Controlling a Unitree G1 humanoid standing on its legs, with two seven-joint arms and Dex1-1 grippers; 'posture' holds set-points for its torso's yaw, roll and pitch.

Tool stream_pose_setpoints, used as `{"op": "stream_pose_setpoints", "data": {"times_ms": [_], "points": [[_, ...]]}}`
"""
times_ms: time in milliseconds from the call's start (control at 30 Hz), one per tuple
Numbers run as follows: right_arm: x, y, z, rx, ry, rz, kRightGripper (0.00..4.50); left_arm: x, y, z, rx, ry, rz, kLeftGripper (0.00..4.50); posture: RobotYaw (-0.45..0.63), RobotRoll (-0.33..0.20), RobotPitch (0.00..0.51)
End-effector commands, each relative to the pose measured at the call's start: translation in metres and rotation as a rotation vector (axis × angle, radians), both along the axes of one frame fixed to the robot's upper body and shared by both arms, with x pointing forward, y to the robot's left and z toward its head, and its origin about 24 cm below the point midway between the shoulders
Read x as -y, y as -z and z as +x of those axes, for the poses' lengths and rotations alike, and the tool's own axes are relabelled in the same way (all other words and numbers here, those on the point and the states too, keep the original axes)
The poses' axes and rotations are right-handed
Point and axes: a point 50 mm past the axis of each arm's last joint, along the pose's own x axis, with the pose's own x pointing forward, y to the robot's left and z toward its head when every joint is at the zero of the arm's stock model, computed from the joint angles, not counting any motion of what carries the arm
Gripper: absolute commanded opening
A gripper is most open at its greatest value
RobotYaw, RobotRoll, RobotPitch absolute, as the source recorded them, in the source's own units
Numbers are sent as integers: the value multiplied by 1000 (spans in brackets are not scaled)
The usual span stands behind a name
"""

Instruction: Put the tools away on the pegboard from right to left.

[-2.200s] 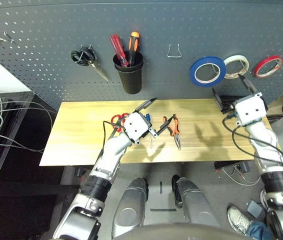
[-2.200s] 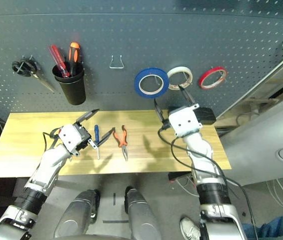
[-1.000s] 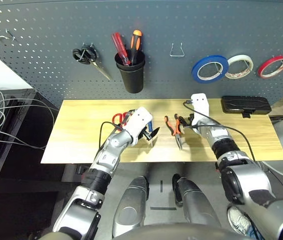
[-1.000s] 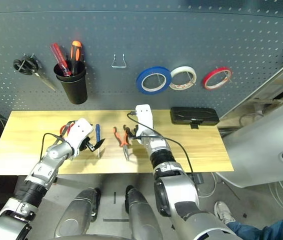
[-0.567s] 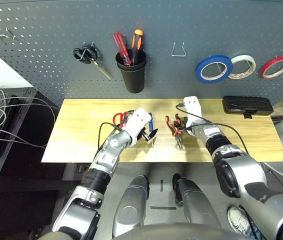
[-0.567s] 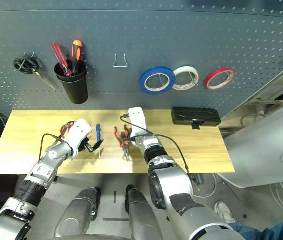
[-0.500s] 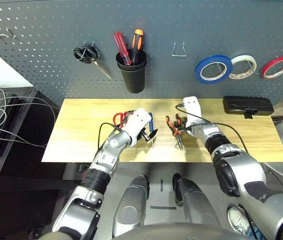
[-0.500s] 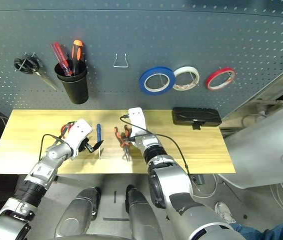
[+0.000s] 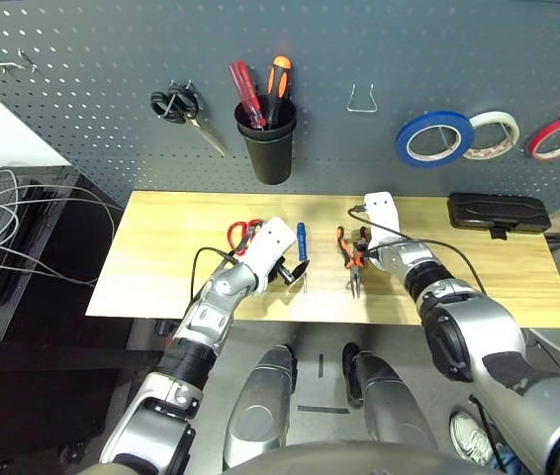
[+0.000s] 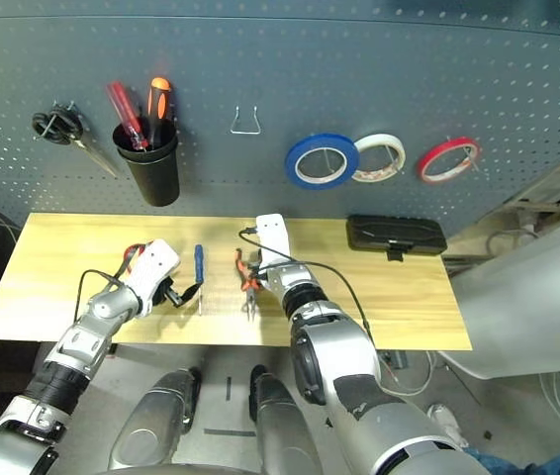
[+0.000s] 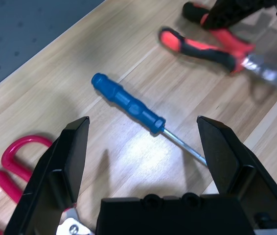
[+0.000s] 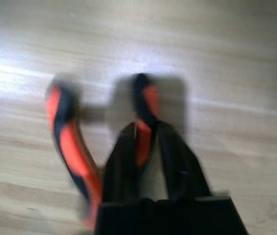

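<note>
The step in hand was the pickup of the pliers [image 9: 350, 255], judged from the blue tape ring [image 9: 433, 138] already hanging on the pegboard [image 9: 82, 109] and the bare wire hook [image 9: 361, 99] beside it. The right claw [image 12: 146, 147] was pinched shut on one orange-and-black handle of the pliers, which lay flat on the table [image 9: 161, 257]; the second handle splayed to one side of the fingers, untouched. The pliers were not seen clear of the wood (a lift could not be confirmed).

The left claw [image 11: 148, 161] hung spread wide and empty, its two fingers straddling the screwdriver [image 11: 128, 104] from above without contact. The red scissors [image 11: 1, 166] lay just outside one finger.

The next move would call for a straight lift of the pliers, followed by a carry up and away from the claw's present place to the empty hook. A grip on a single handle could let the tool swing or slip, so a slow rise seemed advisable. The screwdriver and scissors would follow in turn.
</note>
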Motion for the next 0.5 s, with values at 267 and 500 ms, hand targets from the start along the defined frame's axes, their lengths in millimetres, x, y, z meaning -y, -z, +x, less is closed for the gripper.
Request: {"op": "stream_pose_setpoints", "data": {"times_ms": [267, 500], "points": [[4, -16, 9, 76, -87, 56, 255, -10, -34, 0, 410, -74, -270, 4500, 171, 0, 220], [1, -36, 8, 214, -244, 28, 255, 0, -49, -7, 531, 4, -387, 4500, 154, 0, 206]]}}
